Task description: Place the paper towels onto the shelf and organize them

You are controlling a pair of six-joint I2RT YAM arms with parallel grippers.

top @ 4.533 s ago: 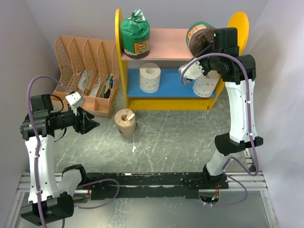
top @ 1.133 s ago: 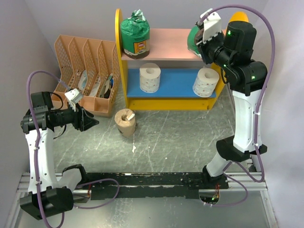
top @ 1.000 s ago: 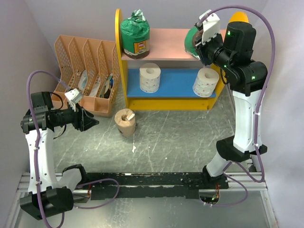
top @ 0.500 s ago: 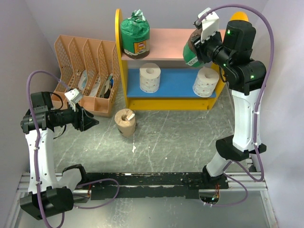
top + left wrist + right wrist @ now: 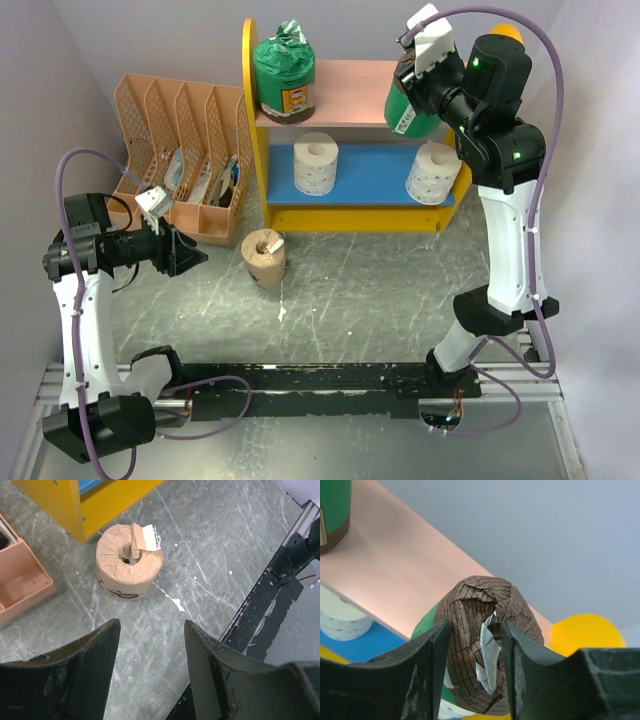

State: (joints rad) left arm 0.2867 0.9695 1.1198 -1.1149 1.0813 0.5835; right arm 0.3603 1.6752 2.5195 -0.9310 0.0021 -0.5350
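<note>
The shelf (image 5: 345, 95) stands at the back, with a pink upper board and a blue lower board. A green-wrapped roll (image 5: 284, 72) stands upright at the pink board's left end. A second green-wrapped roll (image 5: 405, 108) leans tilted at that board's right front edge, its brown crumpled top (image 5: 485, 605) towards my right gripper (image 5: 475, 625). That gripper (image 5: 408, 78) is open and its jaws flank the top with a loose plastic strip between them. Two white rolls (image 5: 316, 162) (image 5: 433, 172) stand on the blue board. A tan roll (image 5: 129, 562) (image 5: 264, 255) stands on the table. My left gripper (image 5: 150, 625) (image 5: 190, 258) hovers open and empty just left of it.
A peach slotted file organizer (image 5: 185, 150) with papers stands left of the shelf, and its corner (image 5: 20, 585) shows in the left wrist view. A black rail (image 5: 320, 385) runs along the table's near edge. Grey walls close in left, right and back.
The right gripper's jaws have parted and the hand has risen a little. The green-wrapped roll under it has tipped forward towards the board's front edge. The left arm has not moved.
</note>
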